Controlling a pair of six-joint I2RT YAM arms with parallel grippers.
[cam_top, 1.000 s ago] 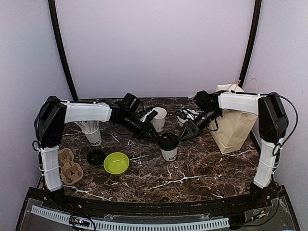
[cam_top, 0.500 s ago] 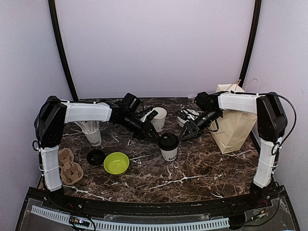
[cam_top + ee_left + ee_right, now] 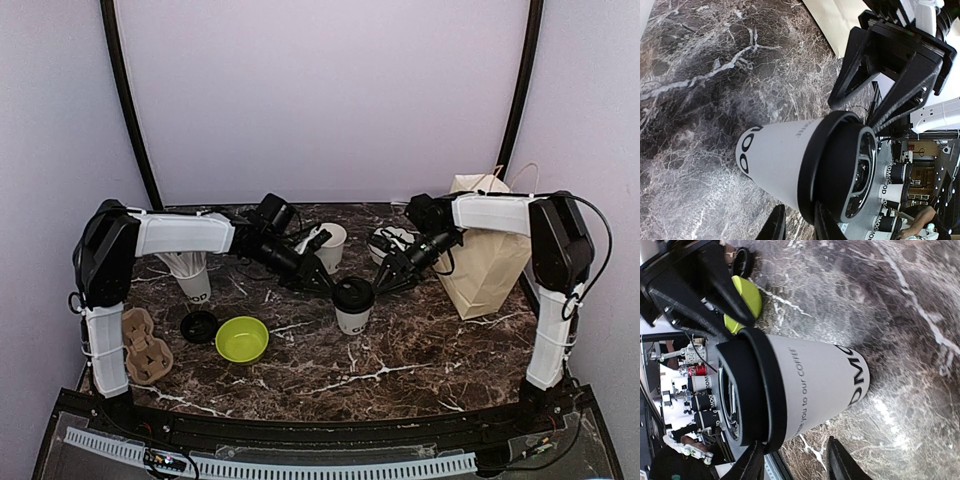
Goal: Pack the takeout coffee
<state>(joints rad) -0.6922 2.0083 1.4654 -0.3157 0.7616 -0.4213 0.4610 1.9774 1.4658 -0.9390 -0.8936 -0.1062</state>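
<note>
One takeout coffee, a white paper cup with a black lid, stands upright in the middle of the table. It fills the left wrist view and the right wrist view. My left gripper reaches it from the left, and its narrow jaws pinch the lid's rim. On the other side, my right gripper is close by, open. One of its fingers sits by the lid's edge. A second white cup without a lid stands behind.
A brown paper bag stands at the right. On the left are a loose black lid, a lime-green bowl, a cardboard cup carrier and a cup of white straws.
The right gripper's jaws have narrowed and it has edged closer to the cup. The left gripper has stayed on the lid's rim.
</note>
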